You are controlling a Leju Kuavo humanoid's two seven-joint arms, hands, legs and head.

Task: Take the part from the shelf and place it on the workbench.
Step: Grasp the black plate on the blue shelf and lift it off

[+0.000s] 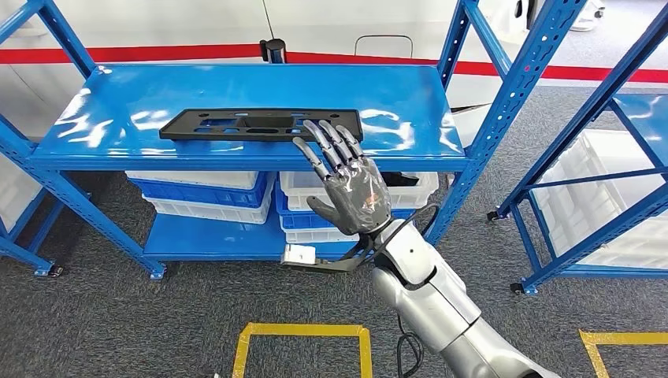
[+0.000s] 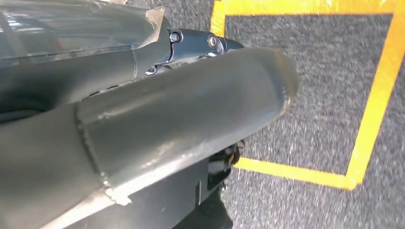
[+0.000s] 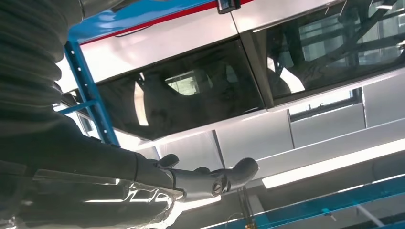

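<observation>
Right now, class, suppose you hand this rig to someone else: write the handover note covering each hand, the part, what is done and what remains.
Right hand: fingers spread, holding nothing, raised at the front edge of the blue shelf, fingertips over the near right end of the black part.
Left hand: hangs low over the grey floor by a yellow marked square; its state is unclear.
Done: the reach only.
Left: grip the part, lift it off, place it on the workbench.
</observation>
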